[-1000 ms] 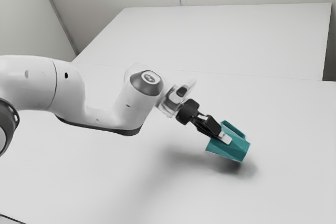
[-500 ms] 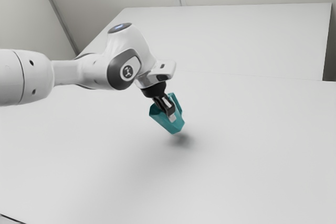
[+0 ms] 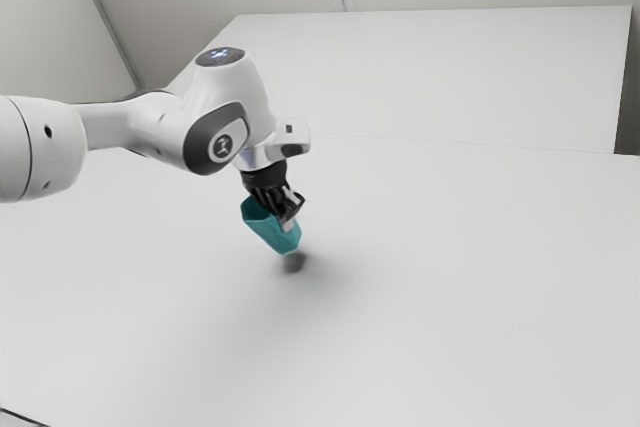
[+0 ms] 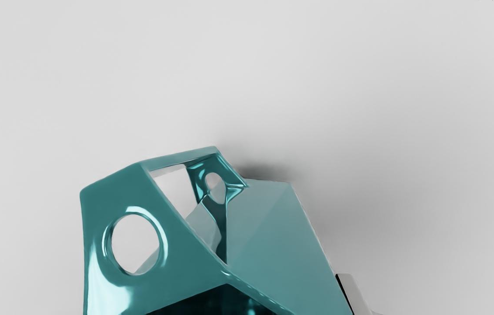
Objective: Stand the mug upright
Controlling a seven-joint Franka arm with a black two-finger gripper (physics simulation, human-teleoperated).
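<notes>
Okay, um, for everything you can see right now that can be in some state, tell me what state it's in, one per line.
Mug: tilted, not yet upright; mouth facing up and toward the exterior view's left; seemingly just off the table.
Gripper: shut on the mug, pointing down at a slant.
Arm: bent, reaching out over the table.
Table: flat, shadowed near the mug.
</notes>
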